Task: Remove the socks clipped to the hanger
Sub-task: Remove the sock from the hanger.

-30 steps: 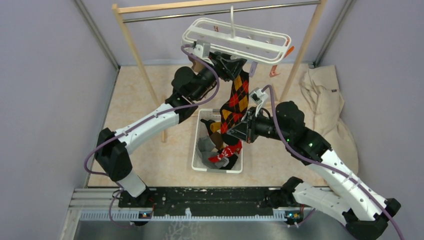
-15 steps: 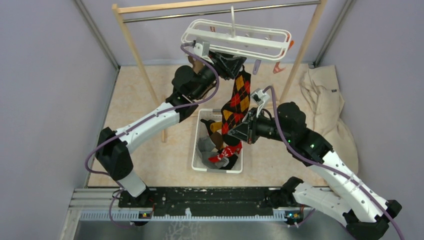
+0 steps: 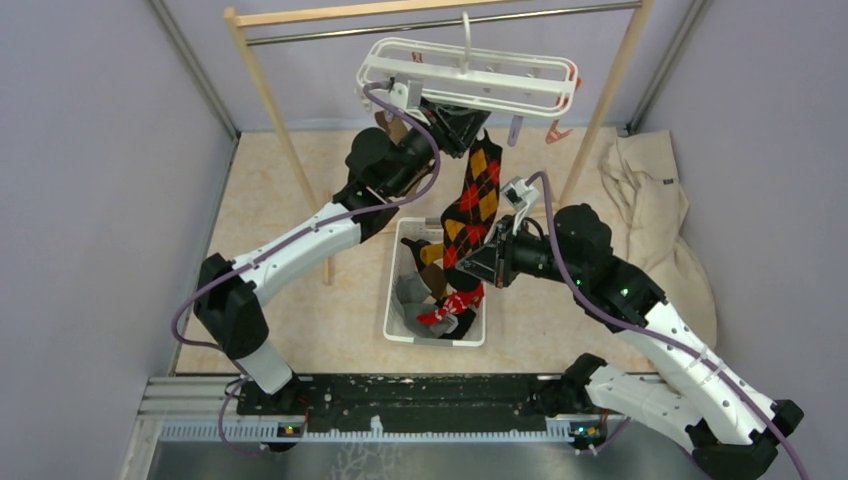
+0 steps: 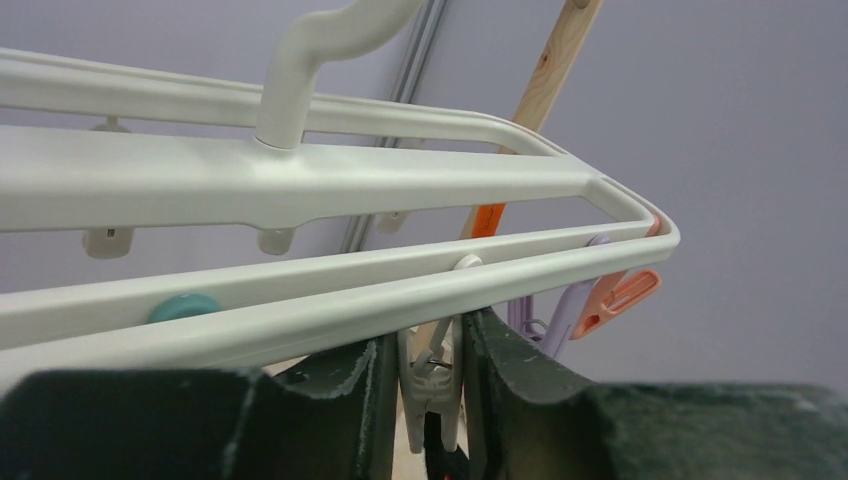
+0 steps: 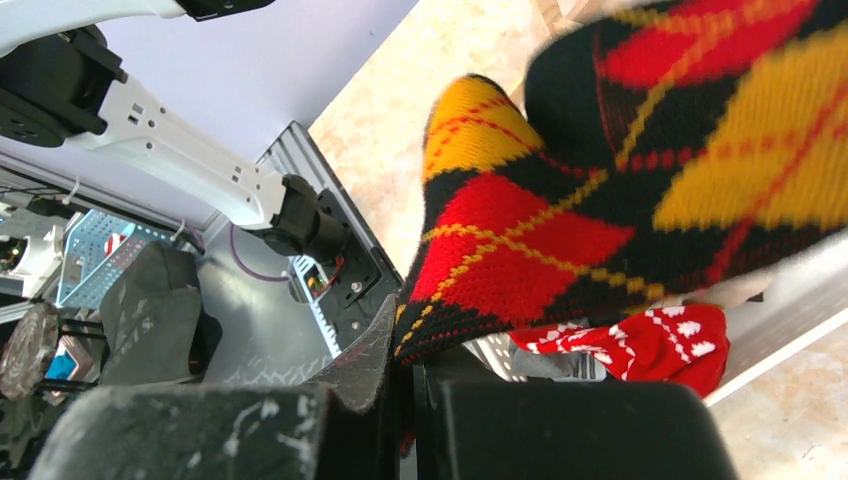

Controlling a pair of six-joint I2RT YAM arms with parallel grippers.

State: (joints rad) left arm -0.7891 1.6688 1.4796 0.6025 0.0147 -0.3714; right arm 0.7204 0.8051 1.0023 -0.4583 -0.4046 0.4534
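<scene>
(a) hanger [image 3: 470,75]: white frame, hooked on rack [image 3: 270,90] rail, tilted.
(b) argyle sock [image 3: 475,195]: hangs from clip [image 4: 430,385] under hanger's near bar, stretched down toward basket [image 3: 392,300].
(c) left gripper [image 3: 460,128]: just under hanger, fingers pressed against both sides of clip.
(d) right gripper [image 5: 405,385]: above basket, pinching argyle sock's lower end.
(e) other socks [image 3: 450,303]: heaped in basket.

Hanger [image 3: 470,75]: white. White clip [image 4: 430,385], lilac clip [image 4: 563,312], orange clip [image 4: 622,293], teal clip [image 4: 185,307]. Argyle sock [image 3: 472,205]: black ground, red and yellow-orange diamonds, thin crossing lines. Red sock [image 5: 650,345]: white motifs, possibly snowflakes. Grey sock [image 3: 410,292]: plain. Basket [image 3: 390,300]: white. Cloth [image 3: 650,215]: beige.
</scene>
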